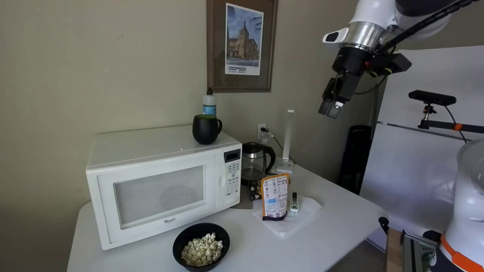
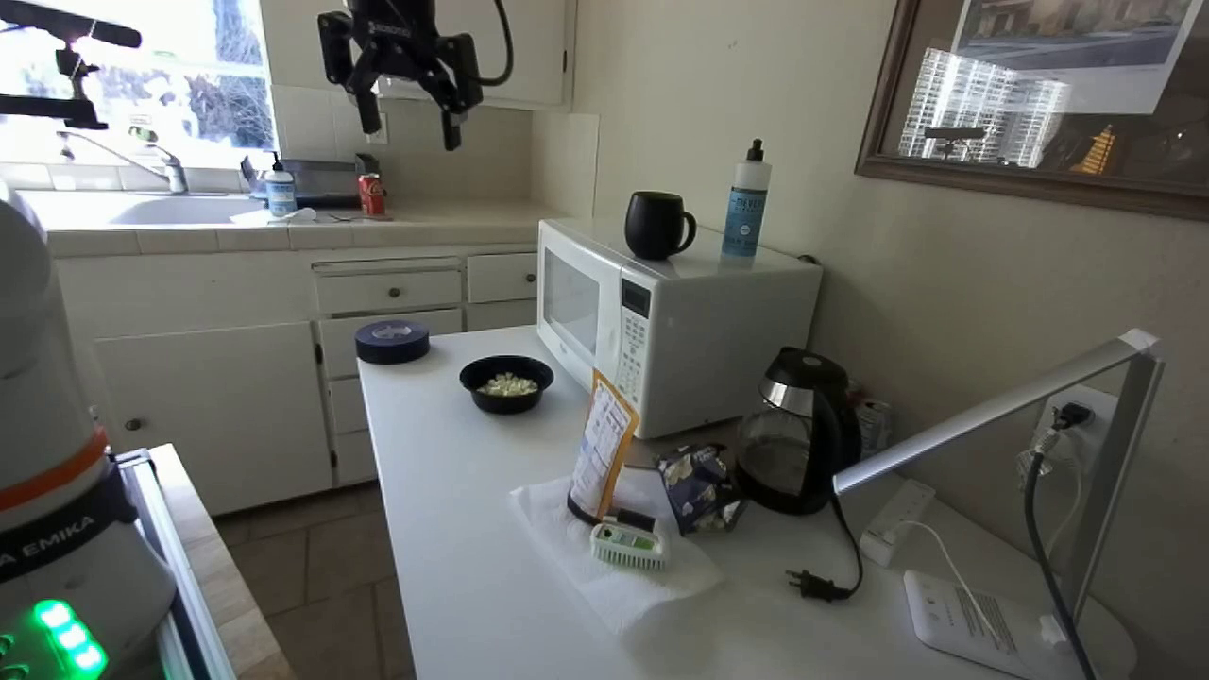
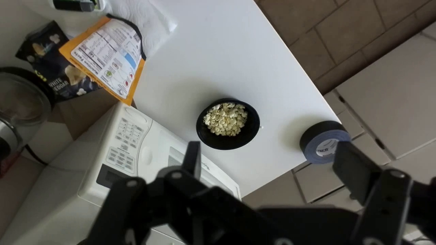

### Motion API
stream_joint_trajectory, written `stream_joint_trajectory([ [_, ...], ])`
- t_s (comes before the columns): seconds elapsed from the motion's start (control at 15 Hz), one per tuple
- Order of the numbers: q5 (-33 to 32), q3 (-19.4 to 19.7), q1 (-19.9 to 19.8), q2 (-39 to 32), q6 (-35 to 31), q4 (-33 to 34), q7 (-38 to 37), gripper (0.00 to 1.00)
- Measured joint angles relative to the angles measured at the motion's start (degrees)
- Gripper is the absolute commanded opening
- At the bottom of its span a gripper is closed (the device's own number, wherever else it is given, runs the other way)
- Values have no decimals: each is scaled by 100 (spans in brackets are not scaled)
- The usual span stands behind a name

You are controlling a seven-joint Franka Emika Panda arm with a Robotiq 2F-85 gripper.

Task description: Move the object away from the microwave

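Note:
The object, an upright orange-edged packet (image 1: 275, 197) with a white nutrition label, stands on a white paper towel beside the microwave (image 1: 159, 200). The packet also shows in an exterior view (image 2: 603, 449) and at the upper left of the wrist view (image 3: 109, 58). The white microwave also shows in an exterior view (image 2: 718, 331) and at the lower left of the wrist view (image 3: 126, 146). My gripper (image 1: 328, 108) is high above the table, away from the packet. It is open and empty, fingers spread, in an exterior view (image 2: 412, 123) and in the wrist view (image 3: 269, 153).
A black popcorn bowl (image 1: 179, 247) stands before the microwave. A mug (image 1: 206, 129) and bottle (image 2: 746, 208) stand on top. The kettle (image 2: 803, 434), dark snack bag (image 2: 701, 486), brush (image 2: 628, 546) and lamp (image 2: 982, 604) are near the packet. Tape (image 2: 392, 342) lies at the table edge.

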State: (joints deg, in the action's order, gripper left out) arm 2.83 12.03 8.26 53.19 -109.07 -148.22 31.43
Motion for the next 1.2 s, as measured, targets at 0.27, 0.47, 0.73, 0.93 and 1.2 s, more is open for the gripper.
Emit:
stream_joint_trajectory([
  [0.27, -43, 867, 233, -704, -212, 290, 1770, 100],
  [0.47, -36, 1132, 331, -1392, -514, 401, 2992, 100],
  [0.73, -20, 1257, 226, -2313, -1154, 443, 4438, 100],
  [0.93, 51, 1342, -51, -2876, -1591, 512, 5445, 100],
  [1.2, 345, 1268, -418, -3333, -1827, 586, 6110, 100],
])
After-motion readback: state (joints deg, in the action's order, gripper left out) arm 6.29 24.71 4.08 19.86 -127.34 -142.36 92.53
